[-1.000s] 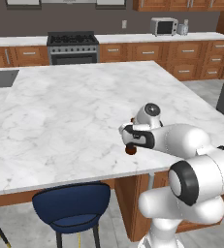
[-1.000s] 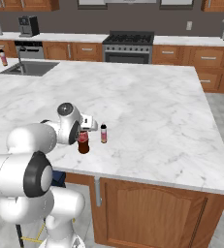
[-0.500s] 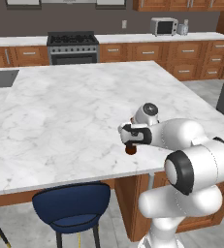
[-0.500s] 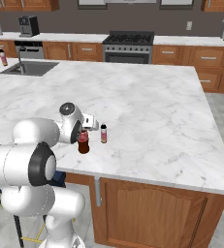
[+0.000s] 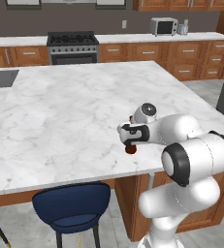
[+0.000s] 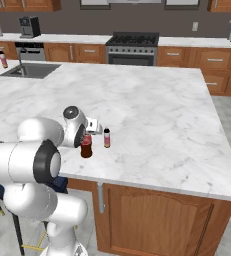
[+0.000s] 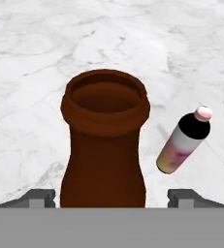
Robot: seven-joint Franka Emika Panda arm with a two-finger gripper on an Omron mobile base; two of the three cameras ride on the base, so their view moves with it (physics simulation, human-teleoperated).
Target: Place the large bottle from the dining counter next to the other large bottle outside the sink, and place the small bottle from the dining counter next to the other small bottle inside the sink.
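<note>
As seen along the hand (image 7: 111,198), looking down at a slant into the open mouth of the large bottle (image 7: 104,145), upright on the counter (image 7: 36,48). Spread wide: one dark fingertip (image 7: 38,196) low at the left of the frame, the other low at the right, each with a strip of white marble between it and the brown glass. Pinching nothing.

Well right of centre in the hand view, the small bottle (image 7: 184,140), pale with a dark upper part and a pinkish cap, near the large bottle but apart from it.

From the right base view: hand (image 6: 87,132) left of centre, set over the top of the large bottle (image 6: 86,148), close to the near edge of the counter (image 6: 152,100); small bottle (image 6: 106,138) upright just to its right. Upper left of that frame: sink (image 6: 29,70) sunk into the marble, curved tap (image 6: 21,55) behind it, other large bottle (image 6: 3,59) standing outside the basin at its far left.

From the left base view: hand (image 5: 130,138) just right of centre, brown base of the large bottle (image 5: 130,149) showing below it. Blue stool (image 5: 74,208) under the counter edge at lower left.
</note>
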